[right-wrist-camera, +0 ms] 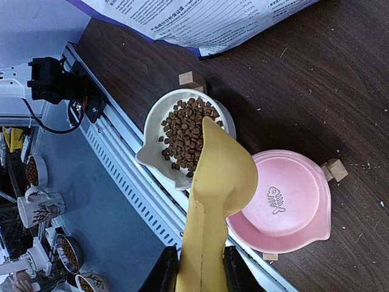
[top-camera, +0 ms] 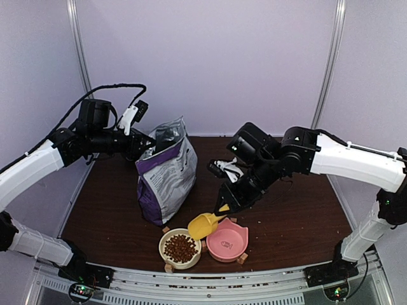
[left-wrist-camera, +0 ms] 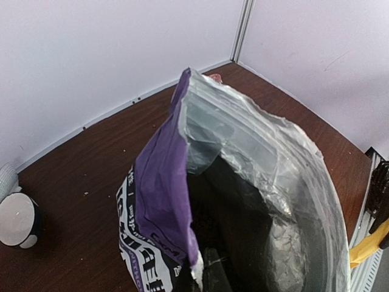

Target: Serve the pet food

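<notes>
On the table [top-camera: 286, 210] the bag [top-camera: 166, 175] stands upright at the back left, mouth upward, with the left gripper [top-camera: 146, 141] at its top edge. In front of it, near the front edge, two bowls sit side by side. The left bowl [top-camera: 163, 243] has the pet food [top-camera: 180, 248] in it, and the right bowl [top-camera: 229, 244] lies just beside it. The scoop [top-camera: 203, 224] hangs above where they meet, its tip over the left bowl and its handle in the right gripper [top-camera: 224, 208] behind. Small blocks [top-camera: 168, 267] sit against the bowls' outer sides.

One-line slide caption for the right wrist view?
Right jaws hold the yellow scoop above the cream bowl, full of kibble, beside the empty pink bowl.
</notes>
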Robot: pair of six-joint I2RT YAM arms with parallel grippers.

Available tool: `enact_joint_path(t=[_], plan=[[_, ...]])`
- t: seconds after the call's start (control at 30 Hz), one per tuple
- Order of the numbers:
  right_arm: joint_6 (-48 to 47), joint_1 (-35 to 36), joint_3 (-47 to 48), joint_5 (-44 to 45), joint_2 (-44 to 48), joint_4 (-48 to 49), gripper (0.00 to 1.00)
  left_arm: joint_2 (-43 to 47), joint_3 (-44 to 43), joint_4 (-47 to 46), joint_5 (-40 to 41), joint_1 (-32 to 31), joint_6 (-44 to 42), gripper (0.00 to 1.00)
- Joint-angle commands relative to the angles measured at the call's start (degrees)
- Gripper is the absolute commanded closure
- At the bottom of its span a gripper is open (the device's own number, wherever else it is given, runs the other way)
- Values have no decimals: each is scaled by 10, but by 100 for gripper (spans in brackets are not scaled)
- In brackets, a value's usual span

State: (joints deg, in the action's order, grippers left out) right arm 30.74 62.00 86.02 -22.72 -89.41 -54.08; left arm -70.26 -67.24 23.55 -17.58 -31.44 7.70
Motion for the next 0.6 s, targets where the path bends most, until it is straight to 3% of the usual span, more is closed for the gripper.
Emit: enact_joint_path(t=[0.0,0.13,0.37,0.57], plan=[[-8,-1,16,48,35,11,86,24,-3,-48,23,4,-10,100],[2,-24,-4,56,67,38,86,-5,-71,-16,53,5,-17,100],[22,-92,-78,30,155,117,86,-116,-289,69,110,5,-70,100],[12,-159,-59,-4,211,123,86,-185,-399,94,62,4,-57,100]])
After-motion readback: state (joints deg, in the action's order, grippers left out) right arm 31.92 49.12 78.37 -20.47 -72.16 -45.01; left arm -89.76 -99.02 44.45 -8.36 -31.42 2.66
